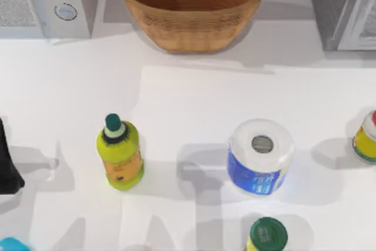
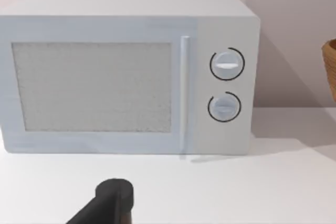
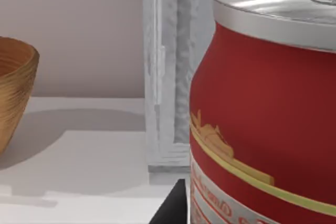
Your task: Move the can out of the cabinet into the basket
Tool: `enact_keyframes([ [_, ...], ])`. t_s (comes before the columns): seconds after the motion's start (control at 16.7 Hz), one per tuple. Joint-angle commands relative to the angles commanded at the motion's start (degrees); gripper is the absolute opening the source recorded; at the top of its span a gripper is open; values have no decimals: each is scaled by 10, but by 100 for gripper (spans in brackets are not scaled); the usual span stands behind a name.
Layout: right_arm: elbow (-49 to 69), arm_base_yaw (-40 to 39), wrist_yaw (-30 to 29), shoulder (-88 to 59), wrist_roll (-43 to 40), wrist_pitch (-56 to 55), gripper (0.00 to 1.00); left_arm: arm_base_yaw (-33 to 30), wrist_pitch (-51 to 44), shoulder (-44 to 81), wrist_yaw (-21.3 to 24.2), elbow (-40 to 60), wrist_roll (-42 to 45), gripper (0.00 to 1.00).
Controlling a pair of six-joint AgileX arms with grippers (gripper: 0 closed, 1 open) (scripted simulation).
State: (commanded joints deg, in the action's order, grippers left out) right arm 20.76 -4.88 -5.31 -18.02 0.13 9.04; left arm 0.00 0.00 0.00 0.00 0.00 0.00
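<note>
One can point(image 3: 262, 108) is seen close by the right gripper; its grip cannot be told. One basket point(image 1: 192, 10) and one cabinet point(image 1: 341, 7) are seen.

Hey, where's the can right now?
The can looms close in the right wrist view, just in front of the grey cabinet, with the basket farther off to the side. I cannot tell whether it is gripped.
</note>
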Motion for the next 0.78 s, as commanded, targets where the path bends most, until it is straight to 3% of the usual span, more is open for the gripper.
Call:
enact_keyframes([
  [0.36, -192, 44, 48, 165, -1, -82, 0, 0, 0, 0, 0, 0, 0, 100],
  [0.78, -211, 47, 53, 176, 0, -89, 0, 0, 0, 0, 0, 0, 0, 100],
])
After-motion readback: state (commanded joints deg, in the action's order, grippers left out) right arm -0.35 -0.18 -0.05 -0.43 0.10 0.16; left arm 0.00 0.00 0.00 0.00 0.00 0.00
